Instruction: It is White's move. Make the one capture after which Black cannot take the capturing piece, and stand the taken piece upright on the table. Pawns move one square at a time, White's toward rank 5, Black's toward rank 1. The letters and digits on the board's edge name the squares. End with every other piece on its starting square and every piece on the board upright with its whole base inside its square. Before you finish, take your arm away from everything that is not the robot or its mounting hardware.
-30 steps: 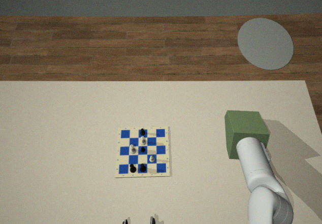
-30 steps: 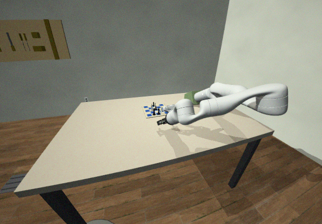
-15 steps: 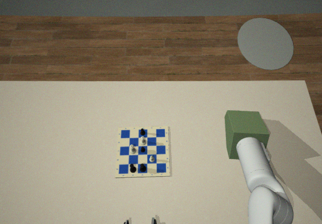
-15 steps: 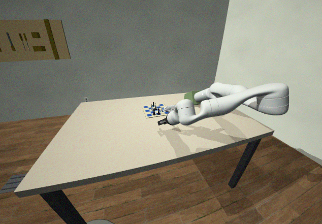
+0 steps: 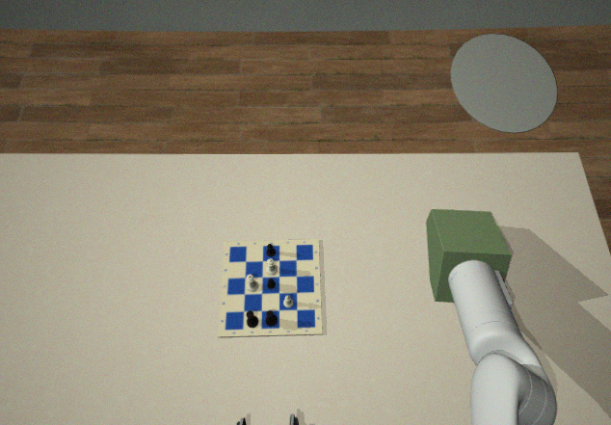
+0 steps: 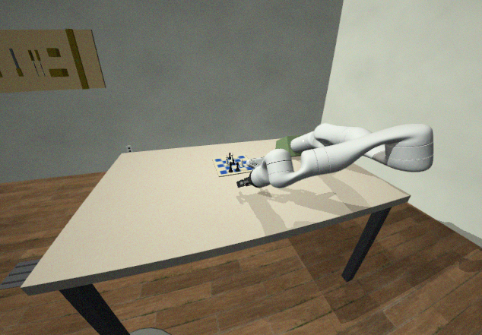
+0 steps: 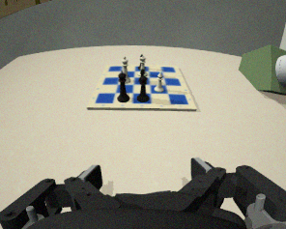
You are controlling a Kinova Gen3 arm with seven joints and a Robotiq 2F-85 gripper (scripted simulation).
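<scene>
The blue and cream board (image 5: pixel 220 311) (image 7: pixel 190 109) has five rows. Nearest row: a black piece (image 5: pixel 252 319) (image 7: pixel 123 93) in the second column from the left, another black piece (image 5: pixel 271 318) (image 7: pixel 143 93) in the third. A white pawn (image 5: pixel 288 302) (image 7: pixel 159 85) stands one row up, fourth column. Middle row: a white piece (image 5: pixel 252 282) in the second column, a small black piece (image 5: pixel 271 283) in the centre. Beyond the centre stand a white piece (image 5: pixel 271 267), then a black piece (image 5: pixel 270 251). All look upright. My gripper (image 5: pixel 267 420) (image 6: pixel 238 184) (image 7: pixel 145 172) is open and empty, short of the board's near edge.
A green block (image 5: pixel 468 232) (image 7: pixel 263 67) stands on the table (image 5: pixel 123 262) right of the board, with part of my arm (image 5: pixel 483 306) (image 6: pixel 331 168) beside and over it. The board's edge labels are too small to read.
</scene>
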